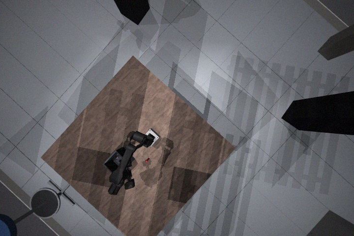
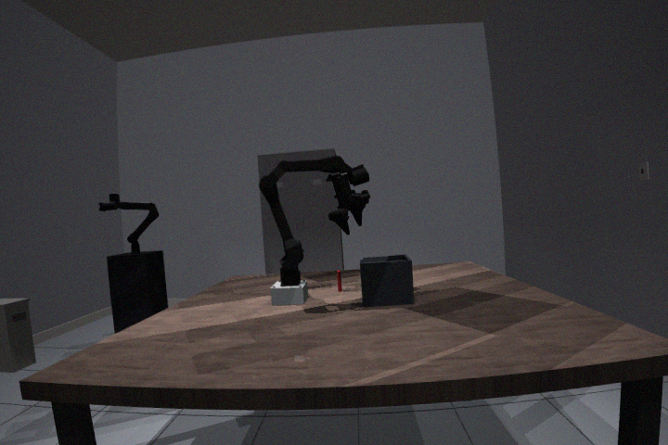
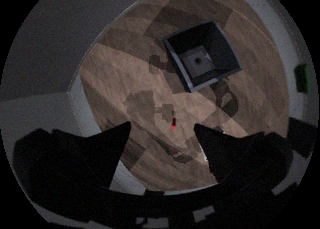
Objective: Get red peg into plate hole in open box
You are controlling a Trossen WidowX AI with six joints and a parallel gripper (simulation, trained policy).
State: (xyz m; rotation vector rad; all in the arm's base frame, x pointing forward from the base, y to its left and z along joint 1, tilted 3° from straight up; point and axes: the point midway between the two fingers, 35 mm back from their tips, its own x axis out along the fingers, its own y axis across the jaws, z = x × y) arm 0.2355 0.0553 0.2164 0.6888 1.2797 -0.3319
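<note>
The red peg (image 1: pixel 147 160) (image 2: pixel 339 281) (image 3: pixel 173 124) stands upright on the table between the arm's base and the box. The dark open box (image 2: pixel 387 283) (image 3: pixel 180 71) stands beside it, farther from the base. In the wrist view the grey plate (image 3: pixel 202 69) lies at the bottom of the box, with a dark round hole near its middle. My gripper (image 2: pixel 354 229) (image 3: pixel 163 126) is wide open and empty, pointing down, high above the table. The peg appears between the two fingertips in the wrist view, but far below them. In the top view the arm covers part of the box.
The arm's white base block (image 2: pixel 289 295) stands on the wooden table (image 2: pixel 272 362), to the left of the peg in the exterior view. The box's raised walls stand close to the peg. Another dark arm on a black pedestal (image 2: pixel 136 293) stands away from the table.
</note>
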